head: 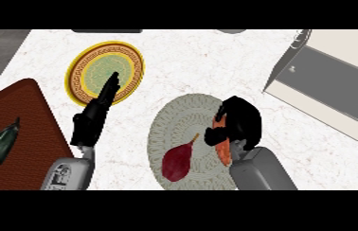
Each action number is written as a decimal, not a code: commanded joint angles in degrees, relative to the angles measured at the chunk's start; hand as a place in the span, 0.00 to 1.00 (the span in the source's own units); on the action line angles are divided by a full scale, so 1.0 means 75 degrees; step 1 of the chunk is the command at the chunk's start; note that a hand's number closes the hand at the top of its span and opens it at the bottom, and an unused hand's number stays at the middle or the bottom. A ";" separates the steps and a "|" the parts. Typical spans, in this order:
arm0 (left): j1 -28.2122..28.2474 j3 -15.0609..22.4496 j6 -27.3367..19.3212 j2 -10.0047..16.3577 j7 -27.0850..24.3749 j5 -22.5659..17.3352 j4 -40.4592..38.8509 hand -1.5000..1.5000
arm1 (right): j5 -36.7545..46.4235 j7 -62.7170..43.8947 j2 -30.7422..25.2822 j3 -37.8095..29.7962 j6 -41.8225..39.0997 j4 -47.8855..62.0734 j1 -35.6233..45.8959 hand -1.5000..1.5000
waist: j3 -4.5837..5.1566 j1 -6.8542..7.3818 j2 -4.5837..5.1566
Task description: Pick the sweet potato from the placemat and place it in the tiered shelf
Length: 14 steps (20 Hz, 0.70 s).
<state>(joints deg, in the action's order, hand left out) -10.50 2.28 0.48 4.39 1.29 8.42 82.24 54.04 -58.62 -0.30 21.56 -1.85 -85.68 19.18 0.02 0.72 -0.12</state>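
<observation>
Here, the right hand (239, 121) curls round the orange sweet potato (222, 149) at the right edge of the round woven placemat (174, 126), beside a dark red vegetable (178, 161). The left hand (94, 116) rests open at the left, fingers straight, near a yellow plate (105, 71). The hold looks ready for lifting: best to raise it straight up, then swing right and far toward the tiered shelf (315, 78), clearing its near edge.

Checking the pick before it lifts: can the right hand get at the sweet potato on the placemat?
Likely yes: the right hand is over the sweet potato, fingers curled round it, and the dark red vegetable lies apart beside it.
</observation>
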 commanded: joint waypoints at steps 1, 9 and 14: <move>0.0030 0.0017 0.0064 0.0036 0.0209 -0.0025 0.0160 0.50 | 0.0141 -0.1948 0.0038 0.0351 0.1449 -0.0105 0.0752 1.00 | -0.0002 0.0103 0.0000; 0.0345 0.0036 0.0048 -0.0020 -0.0123 -0.0024 0.0123 0.50 | 0.1793 -0.2936 0.0037 0.0930 0.2654 -0.1480 0.1475 1.00 | 0.0009 0.0017 -0.0061; -0.0136 -0.0019 -0.0213 -0.0190 -0.0068 0.0110 -0.0341 0.50 | 0.2738 -0.3526 0.0037 0.0543 0.1757 -0.1958 0.2363 1.00 | 0.0020 -0.0145 -0.0056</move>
<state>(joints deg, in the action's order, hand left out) -10.46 1.70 0.50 4.37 0.93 8.24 81.26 69.13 -68.91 -0.54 25.77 12.16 -97.96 31.76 0.11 0.21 -0.47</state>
